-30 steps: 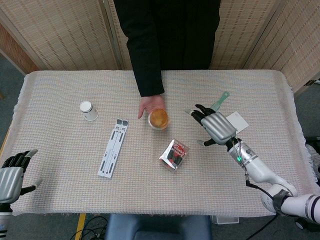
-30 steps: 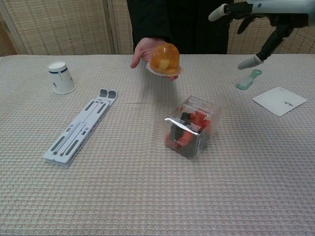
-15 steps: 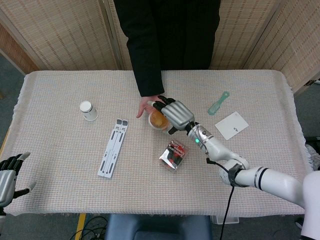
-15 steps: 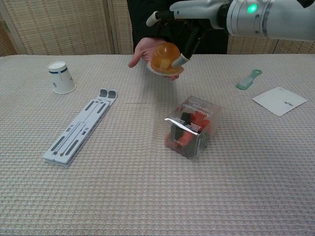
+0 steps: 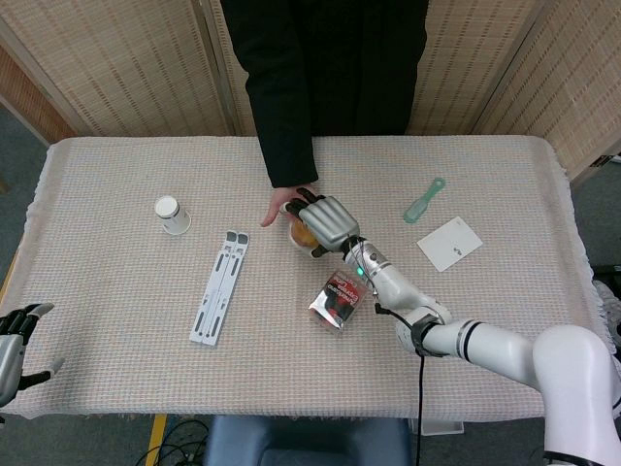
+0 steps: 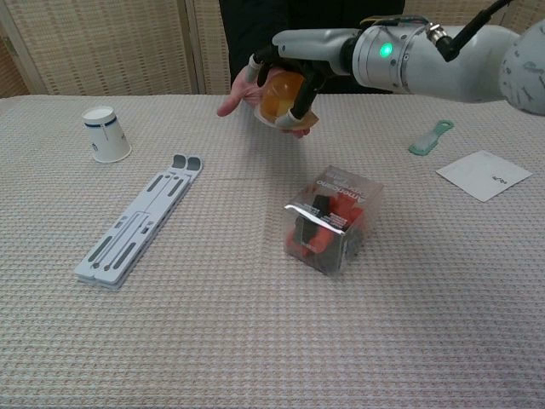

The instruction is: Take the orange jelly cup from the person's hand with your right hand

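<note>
The orange jelly cup (image 6: 279, 92) lies on the person's upturned hand (image 6: 234, 102) above the far middle of the table. My right hand (image 6: 300, 47) covers it from above, fingers curled down on one side and the thumb on the other, gripping the cup. In the head view my right hand (image 5: 325, 220) hides most of the cup (image 5: 302, 234), and the person's hand (image 5: 277, 207) shows just left of it. My left hand (image 5: 15, 340) hangs at the near left table edge, fingers apart and holding nothing.
A clear packet of red and black contents (image 6: 332, 217) stands just in front of the cup. A grey folding stand (image 6: 139, 220) and a paper cup (image 6: 106, 134) lie left. A green scoop (image 6: 430, 136) and a white card (image 6: 484, 175) lie right.
My right hand swept left from the scoop's side to the person's hand and wrapped its fingers around the jelly cup. The left hand drifted slightly lower at the table edge.
</note>
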Robot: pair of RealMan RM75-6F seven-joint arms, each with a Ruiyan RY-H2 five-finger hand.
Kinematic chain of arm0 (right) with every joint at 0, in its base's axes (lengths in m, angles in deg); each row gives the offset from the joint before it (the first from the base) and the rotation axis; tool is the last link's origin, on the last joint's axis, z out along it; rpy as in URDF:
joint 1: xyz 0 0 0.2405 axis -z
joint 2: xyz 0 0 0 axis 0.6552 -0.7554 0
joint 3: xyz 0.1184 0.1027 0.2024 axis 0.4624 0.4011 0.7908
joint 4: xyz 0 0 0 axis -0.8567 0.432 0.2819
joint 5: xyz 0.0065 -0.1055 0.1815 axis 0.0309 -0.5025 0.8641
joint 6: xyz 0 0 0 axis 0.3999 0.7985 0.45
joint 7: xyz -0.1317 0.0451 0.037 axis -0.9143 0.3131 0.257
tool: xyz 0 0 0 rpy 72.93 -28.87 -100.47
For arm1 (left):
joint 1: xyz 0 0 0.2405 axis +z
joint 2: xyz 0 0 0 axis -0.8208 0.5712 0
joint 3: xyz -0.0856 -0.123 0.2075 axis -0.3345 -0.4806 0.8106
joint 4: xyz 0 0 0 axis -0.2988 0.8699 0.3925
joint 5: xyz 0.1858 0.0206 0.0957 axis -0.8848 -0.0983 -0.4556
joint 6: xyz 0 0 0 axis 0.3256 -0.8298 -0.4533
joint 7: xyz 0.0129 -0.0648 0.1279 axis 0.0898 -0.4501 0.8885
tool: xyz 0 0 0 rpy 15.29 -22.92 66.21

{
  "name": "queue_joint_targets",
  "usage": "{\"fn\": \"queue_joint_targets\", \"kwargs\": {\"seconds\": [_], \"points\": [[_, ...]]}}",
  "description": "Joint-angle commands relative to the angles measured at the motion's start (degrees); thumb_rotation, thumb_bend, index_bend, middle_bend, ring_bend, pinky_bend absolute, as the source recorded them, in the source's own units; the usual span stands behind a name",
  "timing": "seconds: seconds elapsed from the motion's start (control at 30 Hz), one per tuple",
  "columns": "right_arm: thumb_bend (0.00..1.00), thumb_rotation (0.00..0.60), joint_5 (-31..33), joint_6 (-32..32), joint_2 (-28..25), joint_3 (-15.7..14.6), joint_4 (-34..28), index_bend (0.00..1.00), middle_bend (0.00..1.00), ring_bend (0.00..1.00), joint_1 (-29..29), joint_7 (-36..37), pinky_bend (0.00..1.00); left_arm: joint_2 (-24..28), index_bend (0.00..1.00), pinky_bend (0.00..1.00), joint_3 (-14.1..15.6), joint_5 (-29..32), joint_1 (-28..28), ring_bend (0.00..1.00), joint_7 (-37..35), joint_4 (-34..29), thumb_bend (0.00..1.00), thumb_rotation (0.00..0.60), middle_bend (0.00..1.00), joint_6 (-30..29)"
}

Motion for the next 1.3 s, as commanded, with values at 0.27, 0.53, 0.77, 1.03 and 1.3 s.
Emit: {"fn": "queue_joint_targets", "kwargs": {"seconds": [0.27, 0.53, 0.77, 1.03, 1.3], "points": [[0.52, 0.600, -0.60, 3.50, 2.74, -0.32, 2.25, 0.51, 0.37, 0.29, -0.07, 0.66, 0.61, 0.14, 0.22, 0.24, 0.13, 0.34, -0.07, 0.20, -0.27, -0.26, 0.22, 0.600, 0.23, 0.94], [0.58, 0.600, -2.46, 6.36, -0.29, 0.27, -1.77, 0.62, 0.46, 0.41, 1.65, 3.25, 0.73, 0.37, 0.22, 0.24, -0.22, 0.62, -0.42, 0.20, -0.19, -0.49, 0.22, 0.600, 0.23, 1.43], [0.58, 0.600, -3.79, 9.90, -5.92, -0.16, -8.42, 0.66, 0.48, 0.46, 5.03, 3.64, 0.77, 0.48, 0.22, 0.24, -0.41, 0.52, -0.89, 0.20, 0.02, -0.84, 0.22, 0.600, 0.23, 1.96], [0.58, 0.600, -3.34, 11.70, -11.26, -1.35, -13.41, 0.67, 0.49, 0.47, 8.54, 3.47, 0.78, 1.03, 0.22, 0.24, -0.41, 0.21, -1.22, 0.20, 0.47, -1.82, 0.22, 0.600, 0.23, 2.24], [0.58, 0.600, -1.84, 10.45, -13.85, -5.64, -12.15, 0.67, 0.49, 0.47, 12.95, 4.05, 0.78, 0.63, 0.22, 0.24, -0.37, -0.66, -1.81, 0.20, 1.04, -2.34, 0.22, 0.600, 0.23, 2.49]]}}
